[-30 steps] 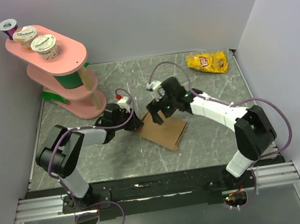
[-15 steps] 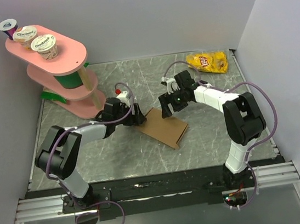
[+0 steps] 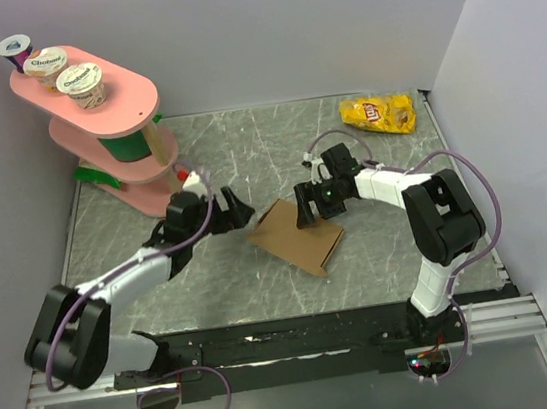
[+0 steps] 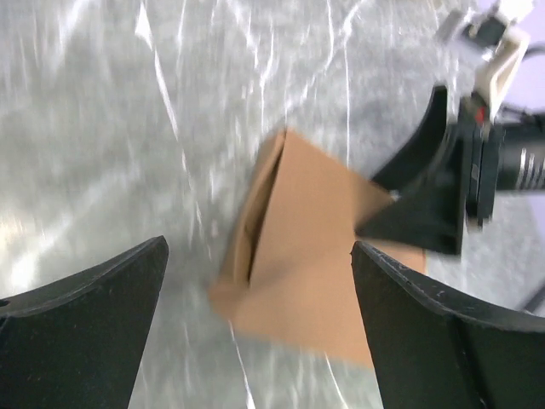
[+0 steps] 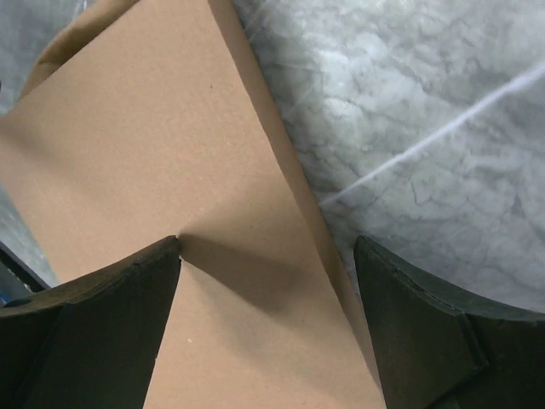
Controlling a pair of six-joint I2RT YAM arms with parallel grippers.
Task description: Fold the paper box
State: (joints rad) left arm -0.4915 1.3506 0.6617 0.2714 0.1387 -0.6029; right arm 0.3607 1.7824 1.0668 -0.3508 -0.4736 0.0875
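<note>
Leftmost, well to the left of and beyond the plain brown corrugated cardboard paper box [image 3: 296, 237], a pink tiered stand [image 3: 108, 135] is seen, with three white yogurt cups [image 3: 79, 81] set on its top shelf.

Just left of the box, the left gripper [image 3: 237, 209] is held raised over the grey marbled table [image 3: 215, 293]. Its jaws are spread wide and nothing is grasped. In the left wrist view the box [image 4: 315, 281] is seen beyond the black fingers [image 4: 94, 315], apart from them. A dark gap between cardboard layers is shown at the end turned toward this gripper.

The box itself is laid nearly flat on the table, at about the middle, as a folded brown slab set at a slant.

At the far right corner of the box, the right gripper [image 3: 314, 204] is brought down onto it. Its jaws are also parted wide and nothing is clamped. In the right wrist view one fingertip [image 5: 128, 281] appears to be rested on the top face of the box [image 5: 153, 162], while the other is held over bare table past the box's edge.

Well beyond the box and to its right, a yellow chip bag [image 3: 379, 114] is laid flat.
</note>
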